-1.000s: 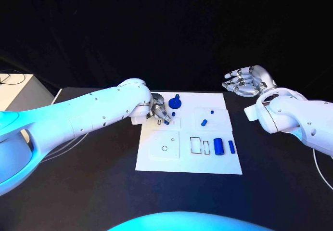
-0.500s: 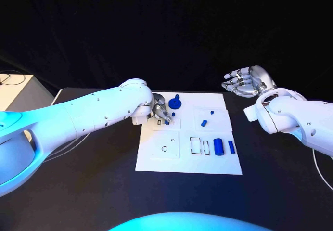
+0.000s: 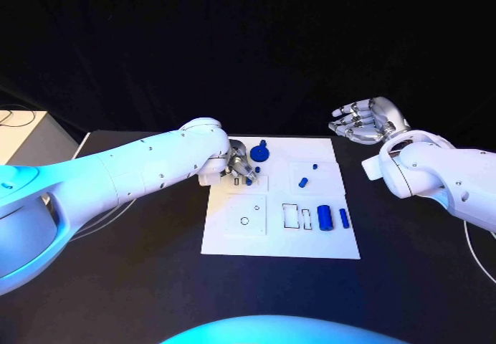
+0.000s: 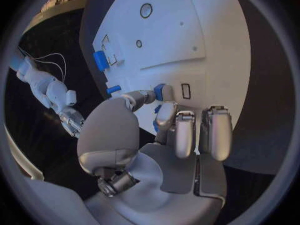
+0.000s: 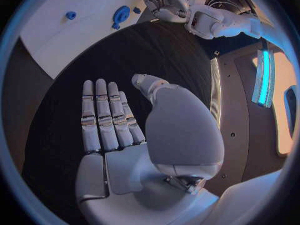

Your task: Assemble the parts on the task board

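The white task board [image 3: 284, 240] lies in the middle of the black table. My left hand [image 3: 239, 163] is low over its far left corner and pinches a small blue part [image 4: 162, 91] between thumb and a finger, close to a small rectangular slot [image 4: 185, 90]. A round blue knob part [image 3: 259, 152] sits just beyond the hand. Two small blue pegs [image 3: 304, 182] are on the far right panel, and a thick blue cylinder [image 3: 325, 217] with a thinner one [image 3: 344, 218] lies on the near right. My right hand [image 3: 366, 120] hovers off the board at the far right, fingers spread and palm empty [image 5: 125, 130].
The board has a round hole [image 3: 245, 221] on its near left and rectangular slots [image 3: 290, 214] beside the cylinders. A pale box [image 3: 16, 136] stands off the table's far left. Bare black table [image 3: 135, 272] surrounds the board.
My left hand has edged slightly to the right over the board's far left corner with the blue part in it. The right hand has stayed put.
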Controlling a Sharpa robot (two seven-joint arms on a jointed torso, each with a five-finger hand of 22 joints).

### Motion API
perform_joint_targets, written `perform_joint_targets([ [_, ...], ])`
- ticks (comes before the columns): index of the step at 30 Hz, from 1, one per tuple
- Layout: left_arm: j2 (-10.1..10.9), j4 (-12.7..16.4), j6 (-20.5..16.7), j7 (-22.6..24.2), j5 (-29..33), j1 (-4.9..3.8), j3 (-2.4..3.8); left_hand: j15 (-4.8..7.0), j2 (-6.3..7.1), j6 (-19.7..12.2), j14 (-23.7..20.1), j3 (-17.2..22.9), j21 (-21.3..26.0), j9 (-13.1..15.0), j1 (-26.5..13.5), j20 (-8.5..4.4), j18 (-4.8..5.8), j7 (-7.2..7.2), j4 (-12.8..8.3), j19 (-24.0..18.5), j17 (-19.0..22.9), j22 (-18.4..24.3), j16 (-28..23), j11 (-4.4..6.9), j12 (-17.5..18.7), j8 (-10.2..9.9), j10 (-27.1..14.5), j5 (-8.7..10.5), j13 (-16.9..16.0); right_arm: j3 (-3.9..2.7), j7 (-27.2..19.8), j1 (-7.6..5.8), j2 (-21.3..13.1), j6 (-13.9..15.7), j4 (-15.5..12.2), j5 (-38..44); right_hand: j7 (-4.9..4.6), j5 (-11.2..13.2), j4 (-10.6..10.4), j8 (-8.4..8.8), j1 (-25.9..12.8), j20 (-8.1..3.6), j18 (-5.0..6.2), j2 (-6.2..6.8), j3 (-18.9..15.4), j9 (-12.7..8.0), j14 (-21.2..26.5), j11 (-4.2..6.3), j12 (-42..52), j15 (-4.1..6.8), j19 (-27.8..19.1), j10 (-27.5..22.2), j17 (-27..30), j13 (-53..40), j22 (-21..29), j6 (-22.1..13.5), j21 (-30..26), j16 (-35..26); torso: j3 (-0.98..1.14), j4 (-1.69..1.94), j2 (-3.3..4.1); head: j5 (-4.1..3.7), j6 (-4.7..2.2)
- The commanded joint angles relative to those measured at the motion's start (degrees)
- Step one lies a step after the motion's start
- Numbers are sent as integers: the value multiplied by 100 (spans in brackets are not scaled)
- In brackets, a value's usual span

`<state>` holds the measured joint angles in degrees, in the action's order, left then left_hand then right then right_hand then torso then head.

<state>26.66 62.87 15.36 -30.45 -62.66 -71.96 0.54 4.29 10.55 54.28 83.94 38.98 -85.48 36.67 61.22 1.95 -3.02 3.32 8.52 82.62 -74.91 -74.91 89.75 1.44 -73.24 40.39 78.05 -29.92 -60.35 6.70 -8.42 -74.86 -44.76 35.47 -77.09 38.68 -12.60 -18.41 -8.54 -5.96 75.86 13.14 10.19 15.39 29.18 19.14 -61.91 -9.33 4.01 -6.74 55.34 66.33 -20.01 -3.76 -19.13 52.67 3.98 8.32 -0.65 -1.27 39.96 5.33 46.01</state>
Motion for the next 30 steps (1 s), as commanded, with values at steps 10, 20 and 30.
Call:
perform_joint_targets([
  [10,-42,-2,146,52,-70,16,-11,32,-35,17,606,734,-18,22,26,-6,48,-79,-913,35,-1509,-376,25,21,4,-51,17,76,9,-2,-85,1,-8,-79,-20,16,-51,-32,-2,34,-46,32,30,-18,-25,-9,31,2,-13,-24,-1,-56,10,8,8,-5,-29,-40,-5,14,-13,-20,24],
  [20,-6,29,174,55,-79,18,-13,75,119,42,606,-37,4,55,-103,-43,47,-161,-727,36,-1509,-370,25,75,8,-114,23,291,-37,-2,-92,2,-11,-84,-16,12,-52,-32,-1,36,-47,33,30,-19,-27,-10,33,2,-13,-26,-4,-58,13,8,17,-5,-29,-44,-9,12,-8,-21,14],
  [30,32,40,104,69,-78,21,-12,80,109,155,606,-578,19,-10,-170,-54,47,-167,-323,39,-1509,-368,25,78,15,-260,0,1049,-70,-2,-124,2,-15,-102,-10,3,-59,-39,4,56,-70,73,25,-29,-68,-19,159,-10,-2,-68,-110,-58,87,6,162,8,-41,-163,-5,13,-8,-15,23],
])
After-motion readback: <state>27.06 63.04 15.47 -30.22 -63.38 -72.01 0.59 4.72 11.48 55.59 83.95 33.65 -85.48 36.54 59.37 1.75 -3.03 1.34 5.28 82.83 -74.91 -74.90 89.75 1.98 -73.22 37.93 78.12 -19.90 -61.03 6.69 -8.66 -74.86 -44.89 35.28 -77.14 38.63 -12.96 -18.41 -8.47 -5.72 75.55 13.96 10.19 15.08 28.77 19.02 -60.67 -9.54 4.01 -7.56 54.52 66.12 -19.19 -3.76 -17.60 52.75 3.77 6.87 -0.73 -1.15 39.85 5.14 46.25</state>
